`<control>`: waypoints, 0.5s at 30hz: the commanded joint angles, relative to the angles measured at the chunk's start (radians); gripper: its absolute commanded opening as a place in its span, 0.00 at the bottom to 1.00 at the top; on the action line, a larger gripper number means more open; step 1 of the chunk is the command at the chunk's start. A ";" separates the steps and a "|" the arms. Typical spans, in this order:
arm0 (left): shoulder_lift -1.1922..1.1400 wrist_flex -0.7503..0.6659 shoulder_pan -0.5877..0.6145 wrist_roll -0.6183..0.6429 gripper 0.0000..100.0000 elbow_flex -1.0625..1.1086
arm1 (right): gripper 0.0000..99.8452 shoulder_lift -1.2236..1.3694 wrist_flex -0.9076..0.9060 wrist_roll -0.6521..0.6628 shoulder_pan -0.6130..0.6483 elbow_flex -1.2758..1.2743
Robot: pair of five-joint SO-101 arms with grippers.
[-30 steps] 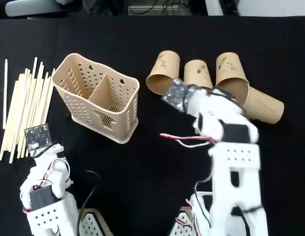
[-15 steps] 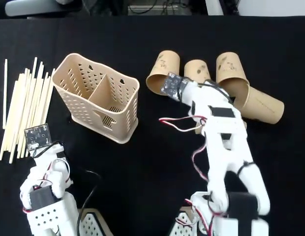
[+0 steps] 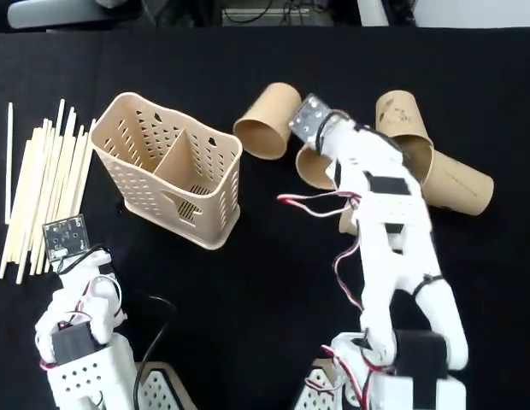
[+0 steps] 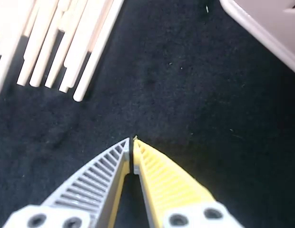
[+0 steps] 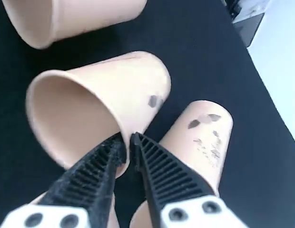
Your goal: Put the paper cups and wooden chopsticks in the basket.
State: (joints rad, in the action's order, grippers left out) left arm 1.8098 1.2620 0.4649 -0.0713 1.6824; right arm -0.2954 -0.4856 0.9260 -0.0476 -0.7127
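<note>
Right gripper (image 5: 127, 138) pinched on the rim wall of a tipped paper cup (image 5: 104, 90) — thin, light, crushes easily, so a gentle rim pinch looks right. Second cup (image 5: 200, 133) just beside the tips. Basket (image 3: 167, 166) well apart. Left gripper (image 4: 132, 142) pressed together, empty — chopsticks (image 4: 66, 42) near, ahead of it; light, stiff, likely to roll.

Both end effectors (image 4: 132, 140) (image 5: 128, 137) closed

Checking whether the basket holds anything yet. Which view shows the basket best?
The high view: the basket shows whole, with its divider and both compartments visible and nothing inside. The left wrist view catches one pale corner of it; the right wrist view faces the paper cups.
</note>
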 commanded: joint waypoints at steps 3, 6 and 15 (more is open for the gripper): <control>0.009 0.008 0.004 0.008 0.03 0.016 | 0.01 -0.104 -0.293 -0.063 -0.005 0.246; 0.009 0.008 0.004 0.008 0.03 0.016 | 0.01 -0.105 -0.473 -0.110 -0.005 0.397; 0.009 0.008 0.004 0.008 0.03 0.016 | 0.01 -0.104 -0.798 -0.259 0.025 0.739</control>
State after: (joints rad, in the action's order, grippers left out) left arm 1.8098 1.2620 0.4649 -0.0713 1.6824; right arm -0.3598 -1.2006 0.7142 -0.0430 -0.1112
